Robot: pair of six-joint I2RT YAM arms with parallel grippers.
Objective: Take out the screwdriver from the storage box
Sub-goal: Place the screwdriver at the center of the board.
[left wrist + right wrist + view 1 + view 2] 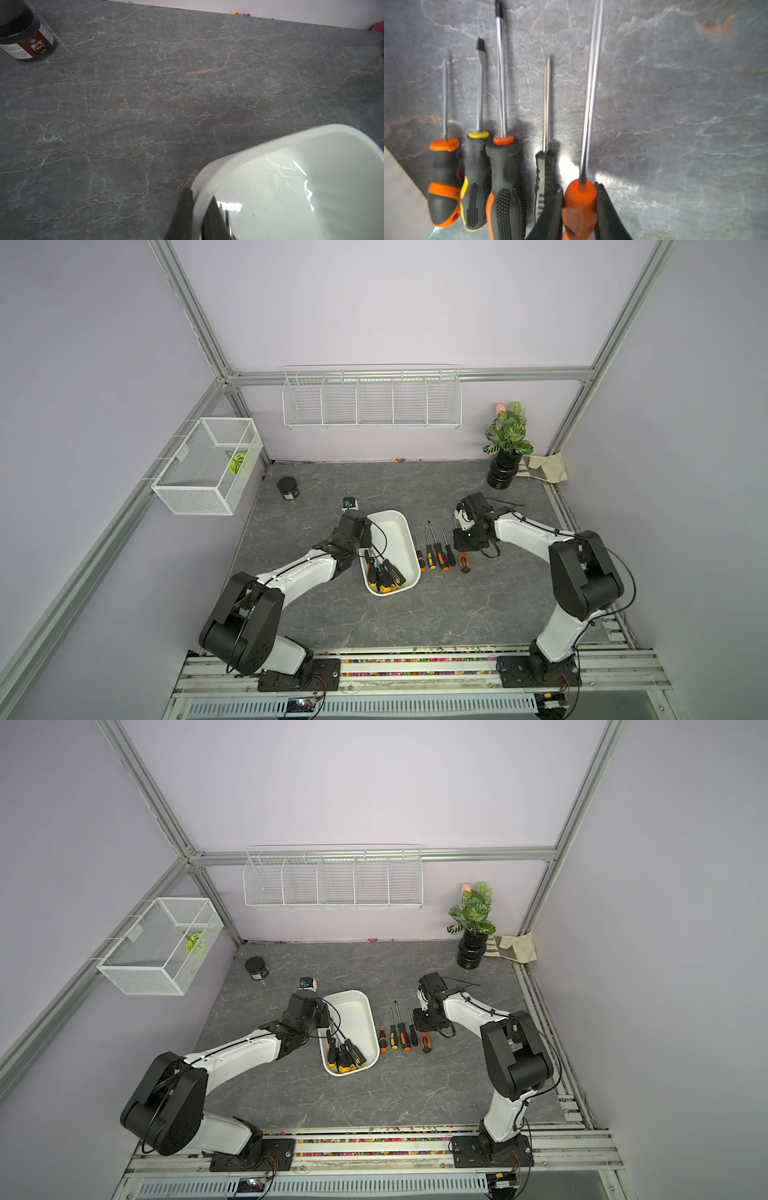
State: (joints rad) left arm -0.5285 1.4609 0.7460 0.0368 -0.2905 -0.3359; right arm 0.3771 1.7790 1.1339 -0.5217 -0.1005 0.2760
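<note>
Gripping a screwdriver (588, 108) beside the storage box (392, 535)

Right tool (579, 188) clamps its orange handle, alongside four other screwdrivers (434, 551) lying on the desk (332, 614). Left tool (200, 194) pinches the box's rim; more screwdrivers (384, 574) lie inside.

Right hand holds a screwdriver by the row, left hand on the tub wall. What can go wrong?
1. The right hand grips the orange-handled screwdriver right beside the black-handled screwdriver; opening may knock that one askew.
2. The left hand pinches the storage box wall; pulling away while shut could drag or tip it, spilling the remaining screwdrivers.
</note>
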